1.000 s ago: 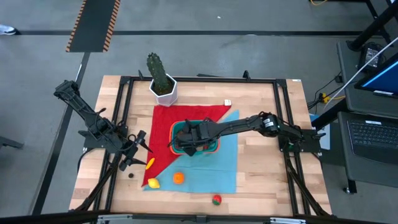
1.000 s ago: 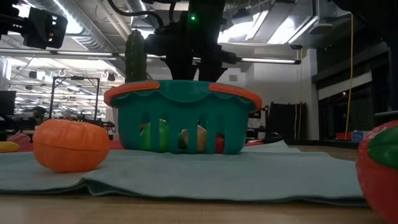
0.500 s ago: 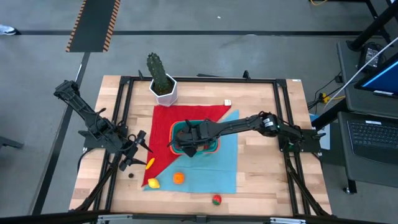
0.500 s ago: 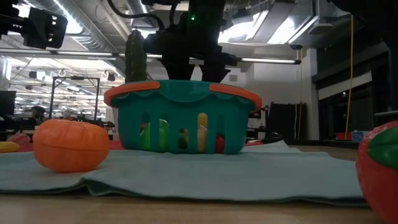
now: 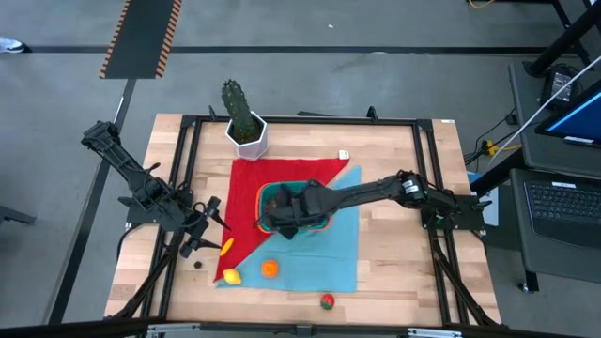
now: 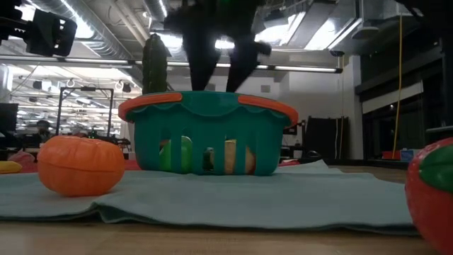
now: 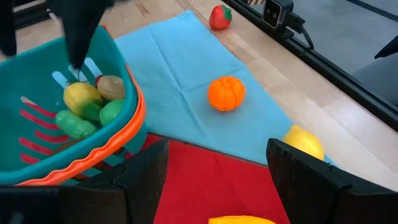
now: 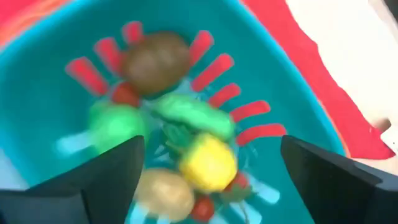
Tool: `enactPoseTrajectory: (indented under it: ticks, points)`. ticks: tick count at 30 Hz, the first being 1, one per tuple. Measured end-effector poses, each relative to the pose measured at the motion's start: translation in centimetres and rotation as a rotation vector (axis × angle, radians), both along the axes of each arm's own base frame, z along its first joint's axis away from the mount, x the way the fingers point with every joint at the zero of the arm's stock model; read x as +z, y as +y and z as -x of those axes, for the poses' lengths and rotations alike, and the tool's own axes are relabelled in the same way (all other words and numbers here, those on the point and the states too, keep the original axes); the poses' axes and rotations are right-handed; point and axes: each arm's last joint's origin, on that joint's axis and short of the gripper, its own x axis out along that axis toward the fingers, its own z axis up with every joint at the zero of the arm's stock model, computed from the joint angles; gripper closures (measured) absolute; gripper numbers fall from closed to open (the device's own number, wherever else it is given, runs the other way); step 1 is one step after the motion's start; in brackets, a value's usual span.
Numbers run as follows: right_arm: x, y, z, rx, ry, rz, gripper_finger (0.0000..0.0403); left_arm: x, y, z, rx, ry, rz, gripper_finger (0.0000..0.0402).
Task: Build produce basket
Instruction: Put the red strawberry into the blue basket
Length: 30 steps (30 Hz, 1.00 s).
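The teal basket (image 5: 283,193) with its orange-red rim (image 7: 124,140) stands on the red and blue cloths. Inside it lie a brown piece (image 8: 155,59), green pieces (image 8: 193,112), a yellow one (image 8: 208,162) and a tan one (image 8: 165,193). My right gripper (image 5: 280,223) hangs open just above the basket's near part (image 6: 221,64), holding nothing. An orange (image 5: 269,268), a lemon (image 5: 231,276), a long yellow piece (image 5: 225,246) and a red fruit (image 5: 327,301) lie outside. My left gripper (image 5: 208,228) waits open, left of the basket, beside the long yellow piece.
A white pot with a cactus (image 5: 246,131) stands at the table's far side. A red cloth (image 5: 291,172) and a blue cloth (image 5: 324,253) lie under the basket. A small white cube (image 5: 344,154) and a small dark bit (image 5: 198,264) sit on bare wood. Black rails frame the table.
My right gripper has risen out of the basket and now hangs above its rim, shifted slightly toward the near edge. A pale piece behind the basket's slots has shifted and settled low. The left arm has kept still.
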Motion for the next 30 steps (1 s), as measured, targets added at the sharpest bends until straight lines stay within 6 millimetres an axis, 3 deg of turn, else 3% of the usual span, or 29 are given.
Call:
enactPoseTrajectory:
  ticks: [5, 10, 15, 21, 30]
  points:
    - [2.4, 2.8, 1.3, 0.054, -0.084, 0.107, 0.0026, 0.1, 0.3, -0.2, 0.089, -0.041, -0.034, 0.0138]
    - [3.2, 5.2, 2.4, 0.041, -0.152, 0.209, 0.0026, 0.4, 0.6, -0.6, 0.12, -0.066, -0.006, 0.0138]
    - [2.1, 7.8, 3.8, -0.038, -0.226, 0.296, 0.0026, 0.4, 0.7, -0.8, 0.085, -0.045, 0.022, 0.0138]
    - [0.0, 11.2, 5.7, -0.107, -0.324, 0.283, 0.0026, 0.4, 0.8, -0.9, 0.066, -0.049, -0.003, 0.0138]
    - [-0.2, 15.9, 8.5, -0.065, -0.439, 0.298, 0.0026, 0.4, 0.8, -0.9, 0.061, -0.051, -0.011, 0.0138]
